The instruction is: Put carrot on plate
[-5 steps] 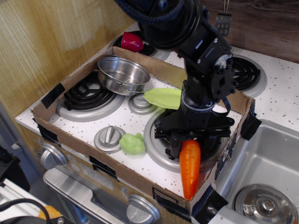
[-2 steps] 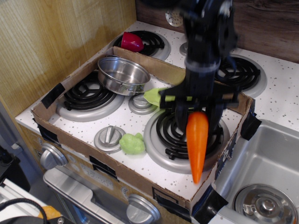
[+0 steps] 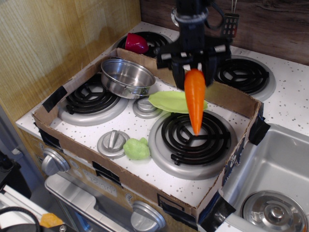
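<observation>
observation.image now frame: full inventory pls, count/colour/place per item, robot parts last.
carrot: 1, orange, hanging tip-down from the gripper, above the plate's right side and the front right burner
plate: 1, lime green, mid stove, behind the front right burner
steel pot: 1, silver, on the back edge of the left burner
lumpy toy: 1, pale green, front centre, left of the front right burner
red cup: 1, red, on the back left burner outside the box
cardboard box: 1, brown with black tape, walls round the front stove area
sink: 1, steel, right
gripper: 1, black, shut on the carrot's top
</observation>
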`<state>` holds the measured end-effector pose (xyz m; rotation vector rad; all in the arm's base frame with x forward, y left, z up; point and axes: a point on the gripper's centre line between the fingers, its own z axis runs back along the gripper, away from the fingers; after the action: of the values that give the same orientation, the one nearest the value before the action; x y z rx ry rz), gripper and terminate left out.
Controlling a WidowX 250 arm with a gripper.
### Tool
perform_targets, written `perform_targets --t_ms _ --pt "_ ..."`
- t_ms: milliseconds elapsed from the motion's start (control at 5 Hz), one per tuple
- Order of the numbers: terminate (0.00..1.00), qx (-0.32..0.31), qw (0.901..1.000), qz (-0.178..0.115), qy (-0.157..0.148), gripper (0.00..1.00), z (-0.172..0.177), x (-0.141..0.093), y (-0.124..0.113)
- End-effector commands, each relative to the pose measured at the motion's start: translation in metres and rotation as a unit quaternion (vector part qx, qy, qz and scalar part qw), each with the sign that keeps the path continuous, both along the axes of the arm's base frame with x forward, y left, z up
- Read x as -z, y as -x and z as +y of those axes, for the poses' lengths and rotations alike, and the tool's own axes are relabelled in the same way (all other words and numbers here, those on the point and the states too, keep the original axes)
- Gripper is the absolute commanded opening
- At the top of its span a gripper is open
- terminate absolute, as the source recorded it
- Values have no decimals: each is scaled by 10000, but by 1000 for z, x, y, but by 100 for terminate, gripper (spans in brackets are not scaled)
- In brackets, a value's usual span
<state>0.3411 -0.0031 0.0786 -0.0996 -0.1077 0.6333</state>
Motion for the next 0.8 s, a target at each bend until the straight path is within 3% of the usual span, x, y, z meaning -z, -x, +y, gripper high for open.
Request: perform_targets --t_ms 0,200,400,600 --pt "0 -2080 9747 -372 726 0 29 -18 -28" --pt "0 -3052 9451 -632 985 0 21 -12 -20" --pt "0 -3427 9278 -1074 1011 0 18 -3 -10" --pt "0 -3158 9369 -1304 736 0 12 8 -8"
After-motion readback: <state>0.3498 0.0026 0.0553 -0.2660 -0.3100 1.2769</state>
